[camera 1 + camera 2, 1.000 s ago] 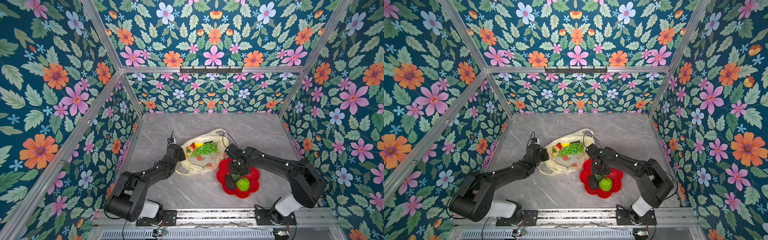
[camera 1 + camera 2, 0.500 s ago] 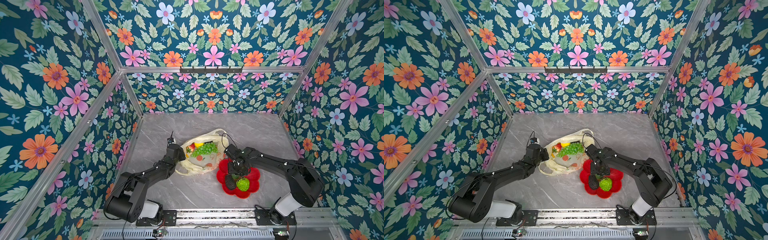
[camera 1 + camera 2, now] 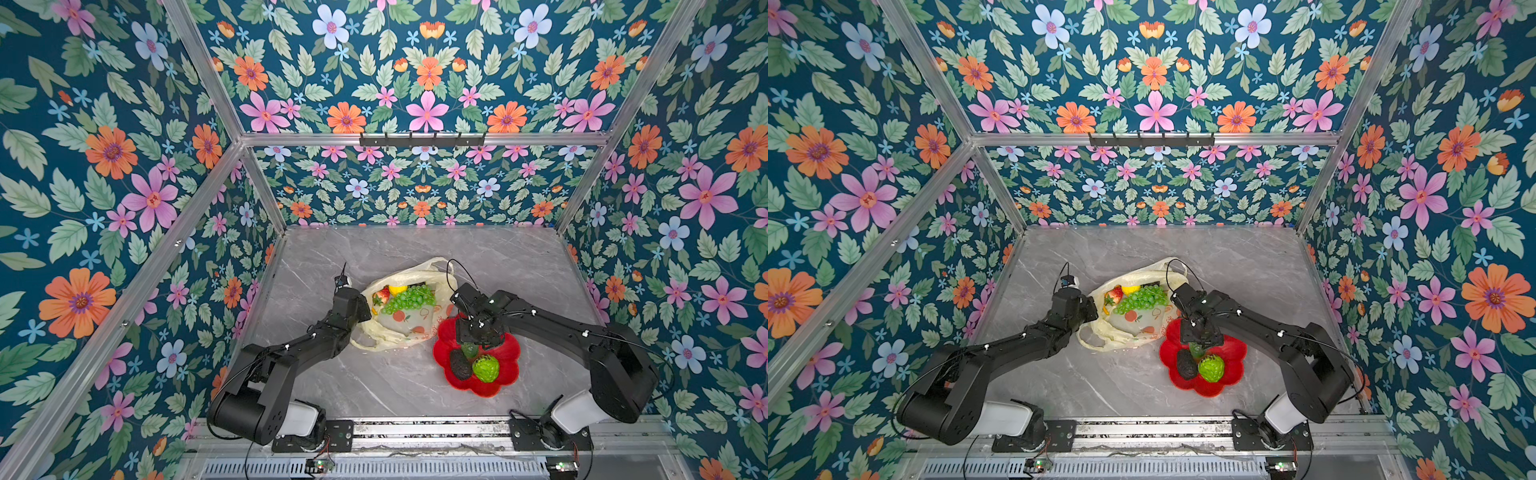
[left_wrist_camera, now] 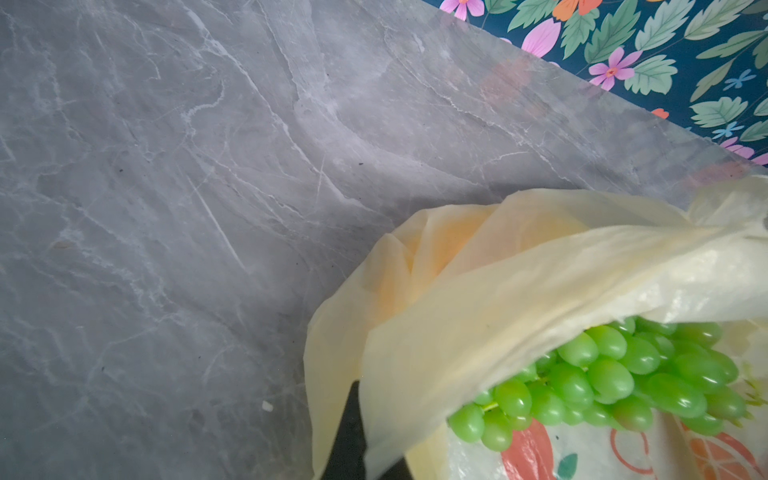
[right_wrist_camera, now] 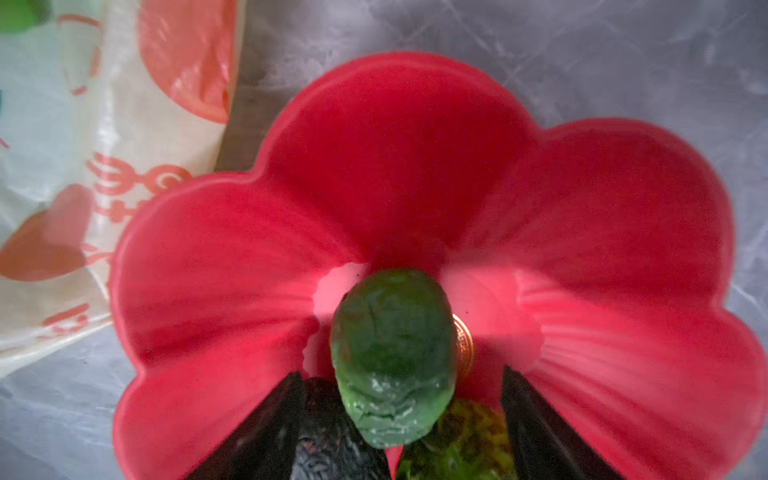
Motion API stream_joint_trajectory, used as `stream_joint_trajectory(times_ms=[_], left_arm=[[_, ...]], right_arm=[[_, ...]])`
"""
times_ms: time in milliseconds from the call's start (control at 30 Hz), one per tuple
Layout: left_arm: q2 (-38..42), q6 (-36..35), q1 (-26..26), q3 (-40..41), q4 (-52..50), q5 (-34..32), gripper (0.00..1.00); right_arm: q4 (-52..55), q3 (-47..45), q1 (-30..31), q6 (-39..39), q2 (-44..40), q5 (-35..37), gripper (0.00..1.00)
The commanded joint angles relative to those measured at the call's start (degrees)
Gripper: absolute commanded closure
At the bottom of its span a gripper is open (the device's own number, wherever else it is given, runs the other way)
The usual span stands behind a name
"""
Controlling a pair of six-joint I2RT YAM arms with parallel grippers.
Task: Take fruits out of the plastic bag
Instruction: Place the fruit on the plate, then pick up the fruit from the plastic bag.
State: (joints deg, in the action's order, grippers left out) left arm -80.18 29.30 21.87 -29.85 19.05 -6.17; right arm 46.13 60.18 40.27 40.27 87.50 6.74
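Between the wide-open, empty right jaws: a wrinkled, waxy dark green fruit [image 5: 392,353], loose in the glossy red petal-shaped dish [image 5: 582,208], beside a pebbly dark avocado [image 5: 332,449]. Could roll out if clipped on lift-off. In the tight-shut left jaws: rim of the thin crinkly bag [image 4: 519,282], pinched; may slip or tear, spilling smooth grapes [image 4: 623,374] onto the worktop [image 4: 166,208].

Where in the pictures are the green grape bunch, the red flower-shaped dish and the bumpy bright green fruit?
green grape bunch [image 3: 409,298]: in a top view, middle of the cluster.
red flower-shaped dish [image 3: 508,353]: in a top view, a bare petal of its wall.
bumpy bright green fruit [image 3: 485,368]: in a top view, centre of its bumpy top.
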Motion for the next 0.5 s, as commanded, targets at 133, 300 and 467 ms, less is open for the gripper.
stream_joint_trajectory(times_ms=[133, 300, 467], left_arm=[[0.8, -1.4, -0.1, 0.5, 1.9, 2.1, 1.00], [0.4, -1.8, -0.1, 0.2, 1.9, 2.7, 1.00], [0.5, -1.9, 0.0, 0.2, 1.9, 2.8, 1.00]], right_arm=[[3.3, 3.6, 0.0, -2.3, -2.6, 7.3, 0.23], [-1.2, 6.4, 0.0, -2.9, -3.7, 6.4, 0.24], [-8.7, 8.9, 0.0, -3.0, -2.8, 2.8, 0.24]])
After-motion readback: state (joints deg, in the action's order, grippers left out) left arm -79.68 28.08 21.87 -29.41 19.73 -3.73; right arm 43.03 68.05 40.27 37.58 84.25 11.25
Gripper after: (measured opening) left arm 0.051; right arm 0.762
